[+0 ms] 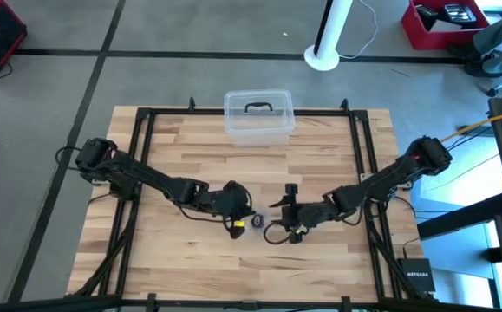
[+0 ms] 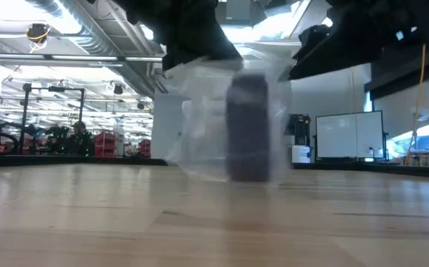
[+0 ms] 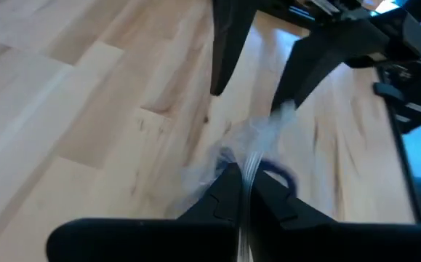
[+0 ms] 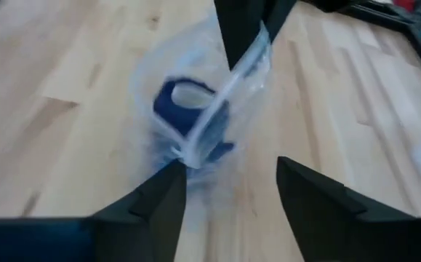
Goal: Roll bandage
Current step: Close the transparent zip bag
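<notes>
Wooden table point(image 1: 172, 260), mid-front | left gripper point(image 3: 241, 191) pinched shut on clear bag point(image 4: 250, 62) holding rolled bandage point(image 4: 188, 109) | right gripper point(image 4: 228, 185) half open, closing on bag | risk: thin film slipping, roll dropping.

You see the bandage point(image 4: 185, 109) inside the plastic bag point(image 4: 250, 65), mid-table between both grippers; the box point(image 1: 258, 117) sits behind.
</notes>
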Available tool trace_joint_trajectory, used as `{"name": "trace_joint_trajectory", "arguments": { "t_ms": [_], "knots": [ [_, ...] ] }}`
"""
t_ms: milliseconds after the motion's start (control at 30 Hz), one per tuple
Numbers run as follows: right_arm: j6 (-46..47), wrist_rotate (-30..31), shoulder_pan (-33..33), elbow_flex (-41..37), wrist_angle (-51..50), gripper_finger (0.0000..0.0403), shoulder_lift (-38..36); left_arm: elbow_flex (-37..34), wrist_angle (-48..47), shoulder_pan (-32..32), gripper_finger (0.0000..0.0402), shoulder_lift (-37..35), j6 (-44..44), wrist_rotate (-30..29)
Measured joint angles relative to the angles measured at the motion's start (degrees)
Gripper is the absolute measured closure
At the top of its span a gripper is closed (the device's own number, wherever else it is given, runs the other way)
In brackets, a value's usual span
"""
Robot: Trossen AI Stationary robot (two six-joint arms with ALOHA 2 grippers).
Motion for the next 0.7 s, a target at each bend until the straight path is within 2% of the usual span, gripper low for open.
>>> {"name": "trace_joint_trajectory", "arguments": {
  "t_ms": [267,500,600,700],
  "knots": [
    [-2.3,-1.2,-0.2,0.0,2.8,0.0223,0.5,0.0,1.1,0.1,0.0398,0.0,-0.9,-0.1],
    [-2.6,2.2,-0.2,0.0,2.9,0.025,4.0,0.0,1.4,0.1,0.0398,0.0,-0.9,-0.1],
    [-2.8,2.9,0.2,0.0,6.1,0.0284,4.2,0.0,1.0,0.1,0.0398,0.0,-0.8,-0.1],
    [-2.7,4.0,1.5,0.2,6.3,0.0347,2.2,0.0,-0.3,0.0,0.0398,0.0,-0.7,-0.1]
  ]
}}
